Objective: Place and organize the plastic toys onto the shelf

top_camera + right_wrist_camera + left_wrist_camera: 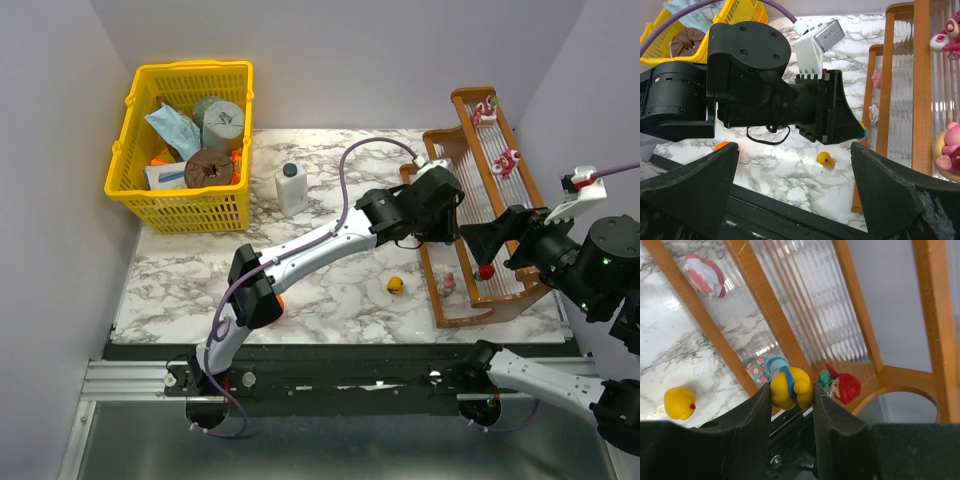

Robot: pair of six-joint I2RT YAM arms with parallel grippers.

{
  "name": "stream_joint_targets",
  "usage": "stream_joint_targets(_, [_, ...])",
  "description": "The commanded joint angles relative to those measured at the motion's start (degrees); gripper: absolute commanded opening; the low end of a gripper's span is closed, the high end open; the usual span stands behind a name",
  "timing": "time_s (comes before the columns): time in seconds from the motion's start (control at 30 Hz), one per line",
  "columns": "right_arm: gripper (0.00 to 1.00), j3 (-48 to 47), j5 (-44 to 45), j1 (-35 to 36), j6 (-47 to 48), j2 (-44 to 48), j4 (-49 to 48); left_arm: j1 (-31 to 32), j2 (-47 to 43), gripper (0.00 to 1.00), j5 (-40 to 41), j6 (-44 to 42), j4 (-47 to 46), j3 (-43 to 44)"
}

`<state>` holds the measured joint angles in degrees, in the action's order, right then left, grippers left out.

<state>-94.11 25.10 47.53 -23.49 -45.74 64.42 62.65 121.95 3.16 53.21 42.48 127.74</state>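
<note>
**Left jaws holding a yellow-haired figurine [791,386] at the near end of the shelf [452,318].**

The left jaws are closed on the figurine, which has a blue band, and hold it over a wooden rail of the stepped shelf; whether it touches the rail cannot be told. A red-haired figurine [845,386] lies just beside it on a tier. Two pink toys [485,108] [507,160] sit on the top tier, and a pink-and-white one [449,283] on the lowest. A yellow toy [396,285] rests on the marble surface [330,300] near the shelf. The right jaws stand fully apart, holding nothing, and face the left jaws.
</note>
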Motion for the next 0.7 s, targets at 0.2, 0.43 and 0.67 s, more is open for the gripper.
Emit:
stream_joint_targets(0.2, [1.0,1.2,1.97,-0.24,-0.86,1.96,1.76,0.28,7.59,0.01,1.15,0.14,-0.91,10.41])
stream_joint_targets(0.43, [1.0,1.64,2.06,-0.24,-1.12,2.05,1.85,0.28,9.27,0.0,2.2,-0.91,-1.61,11.83])
stream_joint_targets(0.67, [1.0,1.91,1.62,-0.16,-0.51,1.35,1.93,0.28,8.92,0.01,4.04,-2.06,-1.09,11.74])
